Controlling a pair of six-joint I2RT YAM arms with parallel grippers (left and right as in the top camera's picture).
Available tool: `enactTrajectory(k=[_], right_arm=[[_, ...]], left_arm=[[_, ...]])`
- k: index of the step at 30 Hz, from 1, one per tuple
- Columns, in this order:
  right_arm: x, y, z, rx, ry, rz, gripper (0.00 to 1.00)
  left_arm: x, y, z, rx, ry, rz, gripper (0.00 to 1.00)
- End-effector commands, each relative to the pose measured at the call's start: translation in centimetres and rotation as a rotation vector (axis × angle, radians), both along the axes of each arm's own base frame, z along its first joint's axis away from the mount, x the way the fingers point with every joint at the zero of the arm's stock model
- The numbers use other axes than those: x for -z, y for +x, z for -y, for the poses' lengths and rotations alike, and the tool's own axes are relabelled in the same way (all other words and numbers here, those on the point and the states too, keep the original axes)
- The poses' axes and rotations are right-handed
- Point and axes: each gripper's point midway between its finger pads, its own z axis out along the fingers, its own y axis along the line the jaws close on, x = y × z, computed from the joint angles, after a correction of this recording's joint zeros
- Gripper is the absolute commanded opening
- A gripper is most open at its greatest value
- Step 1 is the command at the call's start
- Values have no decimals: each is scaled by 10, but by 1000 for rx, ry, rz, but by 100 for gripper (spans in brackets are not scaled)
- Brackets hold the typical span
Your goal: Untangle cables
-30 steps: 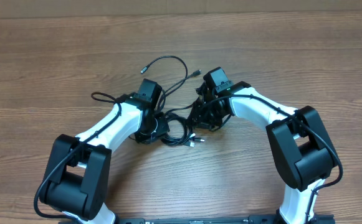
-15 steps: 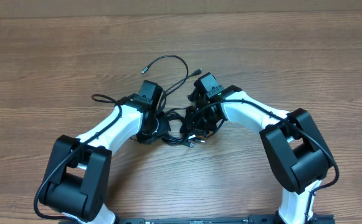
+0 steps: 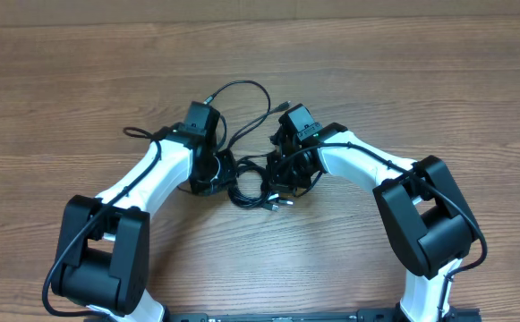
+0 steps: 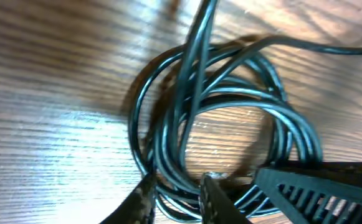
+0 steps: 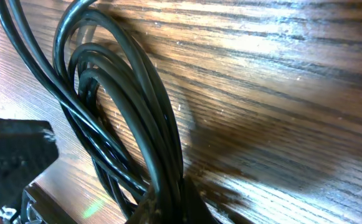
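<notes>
overhead view: two arms meet at mid-table [image 3: 439,72] over the cables [image 3: 252,186], a tangled black bundle lying between the left gripper [image 3: 215,177] and the right gripper [image 3: 282,179], its long axis running front to back; one loose loop arcs toward the far edge, and at least three plug ends can be made out. how the jaws stand is hidden here. left wrist view: the cables [image 4: 230,106] form a round coil of roughly five strands, with a pair of strands rising straight to the top edge; the left gripper [image 4: 177,199] has fingertips slightly apart astride coil strands, and whether they pinch cannot be told. right wrist view: the cables [image 5: 124,106] sweep from upper left down into the right gripper [image 5: 167,208], which is closed on them. the number of separate cables cannot be counted.
</notes>
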Motion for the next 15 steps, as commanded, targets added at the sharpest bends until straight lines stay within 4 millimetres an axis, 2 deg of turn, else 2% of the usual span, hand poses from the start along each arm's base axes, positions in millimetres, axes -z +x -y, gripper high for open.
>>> enactTrajectory(k=[1, 5, 15], right_arm=[[5, -2, 1, -3, -1, -9, 4], [5, -2, 1, -3, -1, -9, 4], [5, -1, 0, -4, 5, -5, 4]], left_arm=[[-11, 7, 2, 21, -12, 41, 27], [-10, 6, 1, 21, 1, 40, 34], [4, -9, 3, -2, 64, 4, 34]])
